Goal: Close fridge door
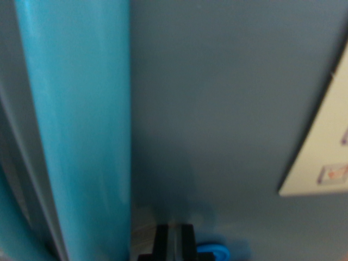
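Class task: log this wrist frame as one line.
view: wrist | door panel: fills frame | blue handle: left | gripper: near door | image: blurred

A smooth, matt grey-blue painted surface is seen on the fridge door, directly ahead of the gripper. The vertical handle, to the wrist view's left of the gripper, is finished in glossy turquoise, probably moulded plastic, though focus is soft. A pale, flat label, paper-like and matt, is stuck to the door well to the wrist view's right. The gripper's fingers look matt black; a glossy blue plastic piece is noted just beside them.
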`<state>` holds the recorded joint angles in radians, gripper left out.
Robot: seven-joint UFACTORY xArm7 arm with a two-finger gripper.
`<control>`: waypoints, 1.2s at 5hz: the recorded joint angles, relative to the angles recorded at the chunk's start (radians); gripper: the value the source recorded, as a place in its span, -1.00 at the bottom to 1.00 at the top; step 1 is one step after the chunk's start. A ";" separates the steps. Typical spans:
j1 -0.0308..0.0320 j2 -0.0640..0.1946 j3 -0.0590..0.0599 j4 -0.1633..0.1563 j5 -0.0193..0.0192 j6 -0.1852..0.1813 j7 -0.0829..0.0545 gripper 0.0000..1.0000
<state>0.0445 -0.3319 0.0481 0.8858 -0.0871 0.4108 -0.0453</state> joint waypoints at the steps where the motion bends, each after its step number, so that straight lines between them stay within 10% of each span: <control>1: 0.0000 0.041 0.010 0.040 0.0000 0.000 0.000 1.00; 6: 0.0000 0.099 0.018 0.095 0.0000 0.000 0.000 1.00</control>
<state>0.0445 -0.2334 0.0660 0.9805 -0.0871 0.4105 -0.0453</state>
